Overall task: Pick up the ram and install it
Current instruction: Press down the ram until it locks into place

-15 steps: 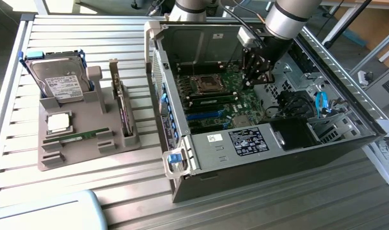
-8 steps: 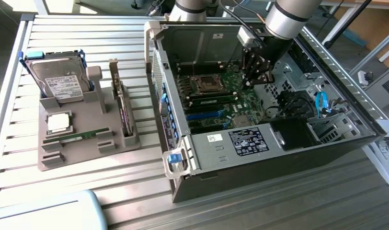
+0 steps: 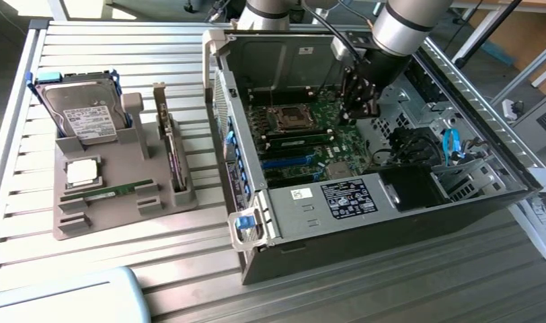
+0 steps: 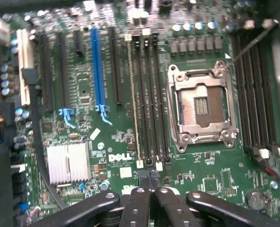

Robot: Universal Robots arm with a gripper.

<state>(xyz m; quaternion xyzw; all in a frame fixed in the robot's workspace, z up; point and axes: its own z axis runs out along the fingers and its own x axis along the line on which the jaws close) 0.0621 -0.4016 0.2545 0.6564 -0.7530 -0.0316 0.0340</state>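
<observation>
My gripper [image 3: 361, 101] hangs inside the open computer case [image 3: 390, 222], above the motherboard [image 3: 313, 138] and just to the exterior view's right of the empty processor socket [image 4: 201, 106]. In the wrist view my fingers [image 4: 139, 201] are drawn together with nothing between them, their tips over the end of the memory slots [image 4: 147, 94]. The ram [image 3: 109, 192] lies in the far slot of the gray holder tray [image 3: 120, 212] (well apart, at the exterior view's left), near 1 hard drive [image 3: 83, 114].
</observation>
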